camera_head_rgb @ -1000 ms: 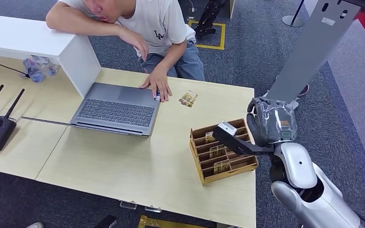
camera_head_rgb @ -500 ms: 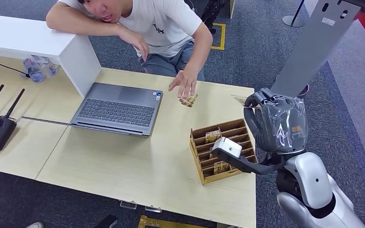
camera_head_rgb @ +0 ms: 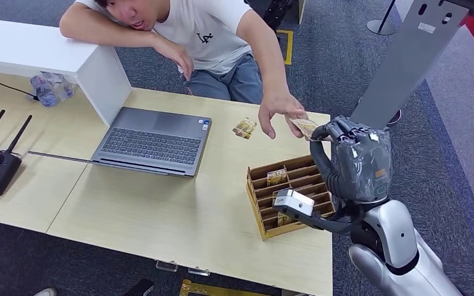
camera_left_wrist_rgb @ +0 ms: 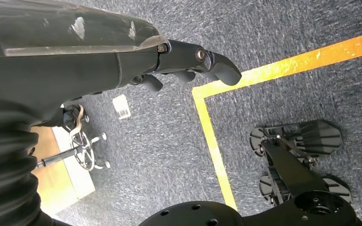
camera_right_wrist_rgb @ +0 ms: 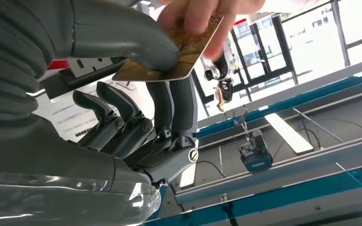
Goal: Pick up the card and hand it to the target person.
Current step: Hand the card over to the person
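My left hand hangs over the floor, fingers curled on nothing. My right hand pinches the card by one end; it looks thin, stiff, smooth and light. The person's hand takes its other end.

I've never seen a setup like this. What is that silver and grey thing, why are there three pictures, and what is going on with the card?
It is a humanoid robot. The wide picture comes from its head, looking down at a wooden table; the other two come from cameras at its wrists. Its right hand is raised, pinching a gold card between thumb and fingers. A seated person's hand has reached over and also grips that card. On the table lie a laptop, a wooden card rack and another card. The left hand hangs over the carpet, holding nothing.
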You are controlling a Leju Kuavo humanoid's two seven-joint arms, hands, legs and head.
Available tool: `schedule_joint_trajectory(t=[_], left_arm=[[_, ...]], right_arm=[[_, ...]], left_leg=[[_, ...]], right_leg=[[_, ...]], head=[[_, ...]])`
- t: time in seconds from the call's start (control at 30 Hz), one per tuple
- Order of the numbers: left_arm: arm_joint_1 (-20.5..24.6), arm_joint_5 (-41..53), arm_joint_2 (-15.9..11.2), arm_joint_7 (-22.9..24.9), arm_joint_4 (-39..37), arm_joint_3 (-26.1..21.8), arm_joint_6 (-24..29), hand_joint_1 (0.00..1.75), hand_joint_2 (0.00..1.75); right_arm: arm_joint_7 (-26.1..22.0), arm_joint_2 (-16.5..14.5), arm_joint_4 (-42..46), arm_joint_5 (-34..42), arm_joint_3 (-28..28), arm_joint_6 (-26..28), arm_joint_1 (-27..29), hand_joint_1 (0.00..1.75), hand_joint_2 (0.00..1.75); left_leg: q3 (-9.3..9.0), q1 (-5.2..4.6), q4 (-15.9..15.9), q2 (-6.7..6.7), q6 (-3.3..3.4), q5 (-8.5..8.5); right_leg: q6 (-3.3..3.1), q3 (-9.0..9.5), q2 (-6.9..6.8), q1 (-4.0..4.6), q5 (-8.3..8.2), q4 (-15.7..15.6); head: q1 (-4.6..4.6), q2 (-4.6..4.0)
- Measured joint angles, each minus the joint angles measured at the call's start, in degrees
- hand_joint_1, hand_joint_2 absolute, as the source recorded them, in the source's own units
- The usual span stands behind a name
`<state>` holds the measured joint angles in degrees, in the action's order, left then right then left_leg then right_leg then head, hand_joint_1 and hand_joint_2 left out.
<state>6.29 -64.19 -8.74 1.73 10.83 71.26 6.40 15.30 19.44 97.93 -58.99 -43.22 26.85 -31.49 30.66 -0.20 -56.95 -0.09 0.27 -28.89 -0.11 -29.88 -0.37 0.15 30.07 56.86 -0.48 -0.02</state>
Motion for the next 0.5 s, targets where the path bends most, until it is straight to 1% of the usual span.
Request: schedule_joint_trajectory(t=[0.17, 0.3, 0.37, 0.5], left_arm=[[0.05, 0.1, 0.02, 0.02, 0.01, 0.01, -0.02, 0.0, 1.75], [0.07, 0.25, 0.04, -0.01, 0.01, 0.02, -0.14, 0.0, 1.75], [0.08, 0.42, 0.05, -0.15, 0.01, 0.05, -0.39, 0.0, 1.75], [0.09, 0.35, 0.07, -0.98, 0.0, 0.18, -0.85, 0.0, 0.0]], right_arm=[[-1.63, -1.38, -3.42, 1.5, -0.1, 2.5, -0.47, 1.75, 1.75], [-3.23, -2.75, -6.67, 3.28, -0.31, 3.95, -1.06, 0.01, 1.75], [-4.19, -3.46, -8.35, 4.41, -0.51, 4.83, -1.48, 0.0, 1.75], [-5.83, -4.6, -11.03, 7.9, -0.92, 6.0, -1.93, 0.0, 1.75]], left_leg=[[0.0, 0.0, 0.0, 0.0, 0.0, 0.0], [0.01, 0.0, 0.0, 0.0, 0.0, 0.0], [0.01, 0.0, 0.0, 0.0, 0.0, 0.0], [0.02, 0.0, 0.0, 0.0, 0.0, 0.0]], right_leg=[[0.0, 0.0, 0.0, 0.0, 0.0, 0.0], [0.0, 0.0, -0.01, 0.0, 0.0, 0.0], [0.0, 0.0, -0.01, 0.0, 0.0, 0.01], [0.0, 0.0, -0.01, 0.0, 0.0, 0.01]], head=[[0.0, 0.0], [0.0, 0.0], [0.0, 0.0], [0.0, 0.0]])
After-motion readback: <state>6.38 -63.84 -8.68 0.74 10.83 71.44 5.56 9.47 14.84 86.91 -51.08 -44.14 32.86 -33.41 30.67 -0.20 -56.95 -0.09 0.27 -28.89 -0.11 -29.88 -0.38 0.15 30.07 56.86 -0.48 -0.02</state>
